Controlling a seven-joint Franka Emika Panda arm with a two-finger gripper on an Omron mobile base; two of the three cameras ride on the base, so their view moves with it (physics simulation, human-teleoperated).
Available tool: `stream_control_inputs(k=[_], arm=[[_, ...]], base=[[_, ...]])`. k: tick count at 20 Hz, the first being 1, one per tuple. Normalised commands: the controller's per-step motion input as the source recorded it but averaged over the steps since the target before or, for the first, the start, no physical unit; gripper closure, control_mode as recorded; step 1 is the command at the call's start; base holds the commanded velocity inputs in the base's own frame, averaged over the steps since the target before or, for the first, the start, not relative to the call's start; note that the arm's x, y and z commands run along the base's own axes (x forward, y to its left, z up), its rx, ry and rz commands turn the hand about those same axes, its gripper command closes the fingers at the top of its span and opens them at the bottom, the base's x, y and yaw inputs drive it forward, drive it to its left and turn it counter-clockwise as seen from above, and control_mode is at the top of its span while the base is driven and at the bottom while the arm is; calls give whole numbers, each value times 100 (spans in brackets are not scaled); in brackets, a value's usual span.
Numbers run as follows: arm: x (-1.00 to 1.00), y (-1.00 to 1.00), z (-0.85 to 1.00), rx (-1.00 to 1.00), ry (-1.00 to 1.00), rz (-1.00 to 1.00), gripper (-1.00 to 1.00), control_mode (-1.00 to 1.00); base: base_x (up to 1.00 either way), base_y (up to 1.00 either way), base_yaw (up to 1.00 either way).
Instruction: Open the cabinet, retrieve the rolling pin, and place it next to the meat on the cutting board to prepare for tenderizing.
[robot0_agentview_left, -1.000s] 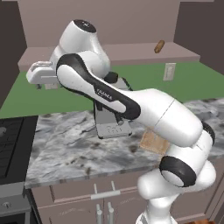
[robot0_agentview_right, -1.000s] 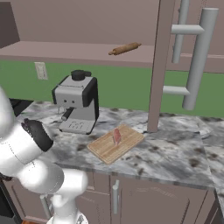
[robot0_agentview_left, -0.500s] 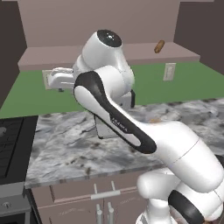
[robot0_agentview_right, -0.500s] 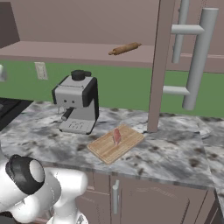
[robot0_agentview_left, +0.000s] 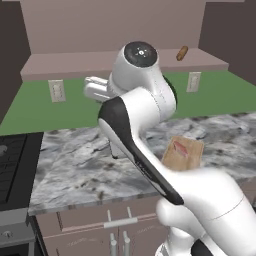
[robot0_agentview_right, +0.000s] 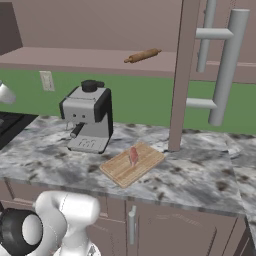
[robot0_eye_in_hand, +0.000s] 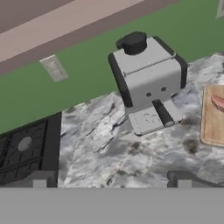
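Jaws wide, one rolling pin (robot0_agentview_right: 143, 55), one meat (robot0_agentview_right: 133, 155), one cutting board (robot0_agentview_right: 120, 172)

Grey coffee machine (robot0_agentview_right: 87, 122) upright on marble surface (robot0_agentview_right: 200, 177), near green back wall (robot0_agentview_right: 145, 102). Black stove (robot0_eye_in_hand: 26, 153) at surface's end, beside machine. Wall outlet (robot0_agentview_right: 46, 80) above, w/ another outlet (robot0_agentview_left: 193, 82) farther along. Lower cabinet drawers (robot0_agentview_left: 95, 227) below.

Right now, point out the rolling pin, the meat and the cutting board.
rolling pin (robot0_agentview_right: 143, 55), right base view, middle of its barrel.
meat (robot0_agentview_right: 133, 156), right base view, centre of the slab.
cutting board (robot0_agentview_right: 120, 171), right base view, bare near end.
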Motion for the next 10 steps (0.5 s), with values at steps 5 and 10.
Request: stream_control_inputs(k=[5,10], arm=[[-17,-75,29,1,6,-38,-100,-100],[-15,-80,25,0,3,-30,-100,-100]], base=[[0,0,0],[0,0,0]])
